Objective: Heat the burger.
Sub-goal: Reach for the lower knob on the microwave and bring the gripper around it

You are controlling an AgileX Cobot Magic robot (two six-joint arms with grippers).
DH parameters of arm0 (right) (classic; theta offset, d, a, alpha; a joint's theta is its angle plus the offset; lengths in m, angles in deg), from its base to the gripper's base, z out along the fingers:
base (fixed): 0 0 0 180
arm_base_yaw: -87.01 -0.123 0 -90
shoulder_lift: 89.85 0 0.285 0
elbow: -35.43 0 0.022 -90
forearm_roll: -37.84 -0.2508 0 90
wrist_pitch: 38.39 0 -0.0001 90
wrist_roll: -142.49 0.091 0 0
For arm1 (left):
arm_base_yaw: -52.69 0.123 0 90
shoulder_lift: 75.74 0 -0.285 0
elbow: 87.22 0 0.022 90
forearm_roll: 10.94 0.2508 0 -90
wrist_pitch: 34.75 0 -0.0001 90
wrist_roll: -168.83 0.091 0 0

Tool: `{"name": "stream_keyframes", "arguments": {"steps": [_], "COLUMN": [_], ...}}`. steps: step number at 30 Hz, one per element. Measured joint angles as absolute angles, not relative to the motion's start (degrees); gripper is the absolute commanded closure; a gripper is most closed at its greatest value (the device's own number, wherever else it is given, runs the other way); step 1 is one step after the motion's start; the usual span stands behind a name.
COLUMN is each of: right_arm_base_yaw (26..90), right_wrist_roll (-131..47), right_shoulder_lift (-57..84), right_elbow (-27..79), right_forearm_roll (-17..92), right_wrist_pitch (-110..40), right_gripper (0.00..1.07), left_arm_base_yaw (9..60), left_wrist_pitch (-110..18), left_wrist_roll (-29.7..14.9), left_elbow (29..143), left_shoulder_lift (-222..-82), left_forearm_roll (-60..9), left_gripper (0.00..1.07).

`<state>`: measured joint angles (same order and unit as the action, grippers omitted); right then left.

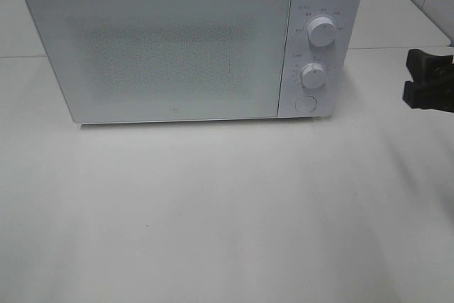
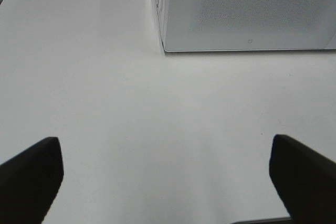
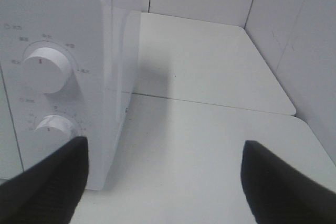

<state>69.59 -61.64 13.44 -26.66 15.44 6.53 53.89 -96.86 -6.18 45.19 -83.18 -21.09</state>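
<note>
left gripper (image 2: 164,148): your left wrist view showed its two dark fingers (image 2: 31,177) spread wide apart, with only the white worktop (image 1: 213,211) between them. It pointed at the lower front corner of the microwave (image 1: 177,47) and was well apart from it.
worktop: plain and white, it ran in front of the microwave and out to both sides.
microwave: white, it stood at the back of the worktop with its door (image 1: 163,51) shut. The speckled panel gave you no look inside.
burger: you could not see it in any view, so its place cannot be told.
controls: the upper dial (image 1: 323,32), the lower dial (image 1: 313,74) and the round button (image 1: 306,103) ran down the panel to the right of the door.
right gripper (image 1: 410,76): it hung to the right of the microwave, level with the dials and apart from them. Its fingers stood open and held nothing.
</note>
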Motion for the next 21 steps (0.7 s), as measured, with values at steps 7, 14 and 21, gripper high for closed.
{"name": "stream_keyframes", "arguments": {"steps": [7,14,21], "right_arm_base_yaw": [59.0,50.6,44.2], "right_wrist_roll": [-63.4,-63.5,-63.6], "right_shoulder_lift": [7.8,-0.3,-8.6], "right_elbow": [-26.6,-26.5,-24.8], "right_forearm_roll": [8.0,0.1,-8.0], "right_wrist_pitch": [16.8,25.9,30.1], "right_gripper": [0.31,0.31,0.31], "left_arm_base_yaw": [53.9,53.9,53.9], "left_wrist_pitch": [-96.9,-96.9,-96.9], "left_wrist_roll": [-6.2,-6.2,-6.2], "left_elbow": [45.2,45.2,45.2], "left_shoulder_lift": [-83.2,-83.2,-83.2], "left_forearm_roll": [-21.1,-21.1,-21.1], "left_gripper": [0.06,0.06,0.06]}}
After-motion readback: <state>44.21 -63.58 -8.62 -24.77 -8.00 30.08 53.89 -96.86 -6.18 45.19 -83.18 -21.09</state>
